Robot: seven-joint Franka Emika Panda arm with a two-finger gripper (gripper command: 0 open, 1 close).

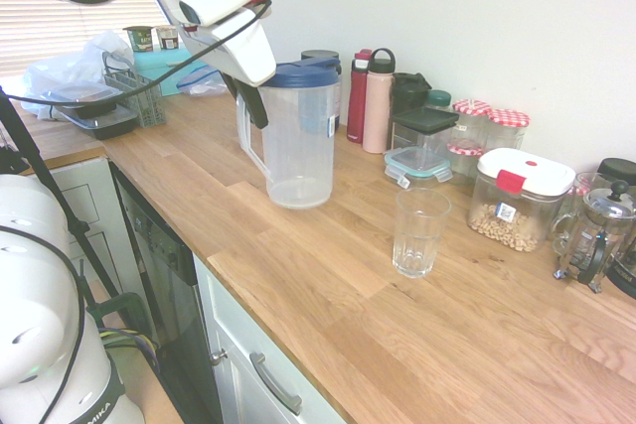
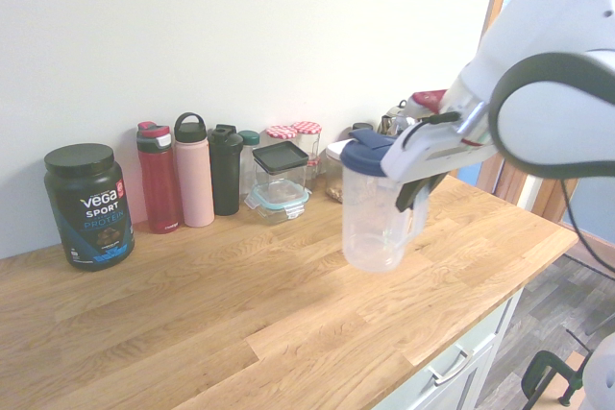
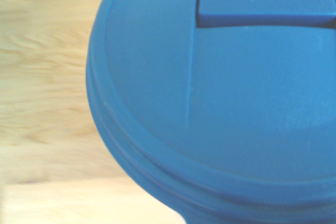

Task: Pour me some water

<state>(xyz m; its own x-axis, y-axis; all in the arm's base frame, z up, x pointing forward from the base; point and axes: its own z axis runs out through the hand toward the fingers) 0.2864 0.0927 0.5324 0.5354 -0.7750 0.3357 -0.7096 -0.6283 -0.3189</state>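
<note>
A clear plastic pitcher point(image 1: 298, 141) with a blue lid point(image 1: 300, 73) is upright over the wooden counter point(image 1: 328, 275), left of an upright clear glass point(image 1: 419, 233). My gripper point(image 1: 248, 101) is shut on the pitcher's handle from above. The pitcher's base is clear of the wood. From the other side, the pitcher point(image 2: 377, 218) hangs from the gripper point(image 2: 413, 194) near the counter's front edge, and the glass does not show there. The blue lid point(image 3: 220, 93) fills the wrist view. The water is too faint to make out in either vessel.
Along the wall stand a red bottle point(image 1: 358, 96), a pink bottle point(image 1: 378, 101), a dark bottle point(image 2: 226, 170), stacked lidded containers point(image 1: 422, 146), a jar of nuts point(image 1: 517, 201) and a French press point(image 1: 596, 235). A protein tub point(image 2: 86, 204) and a dish rack point(image 1: 134, 96) are toward the counter's left end.
</note>
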